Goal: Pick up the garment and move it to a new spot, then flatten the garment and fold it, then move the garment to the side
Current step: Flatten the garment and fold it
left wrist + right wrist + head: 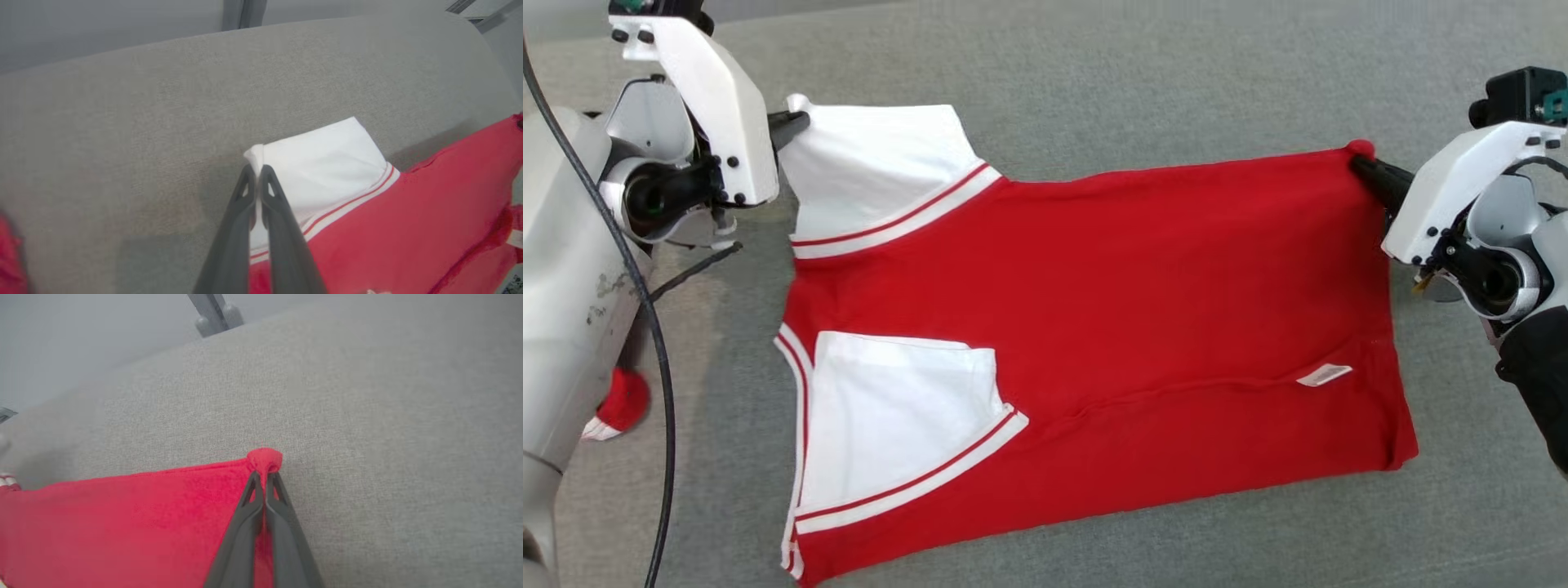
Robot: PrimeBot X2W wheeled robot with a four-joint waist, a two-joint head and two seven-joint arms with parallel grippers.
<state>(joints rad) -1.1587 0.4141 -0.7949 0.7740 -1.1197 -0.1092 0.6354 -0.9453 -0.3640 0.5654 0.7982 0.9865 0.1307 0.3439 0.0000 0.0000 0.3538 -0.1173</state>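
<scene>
The garment (1143,327) is a red shirt with white, red-striped sleeves, spread across the grey surface and folded over. My left gripper (796,121) is shut on the tip of the upper white sleeve (318,163) at the far left corner; its own view has the left gripper (257,170) pinching that white corner. My right gripper (1364,163) is shut on the far right red corner; in the right wrist view the right gripper (265,475) squeezes a small red bunch of garment (122,522). The second white sleeve (898,416) lies folded on the near left.
The grey fabric surface (1143,73) stretches around the shirt with room beyond it and to the right. A small red and white piece of cloth (617,404) shows at the left beside my arm. A black cable (662,351) hangs along my left arm.
</scene>
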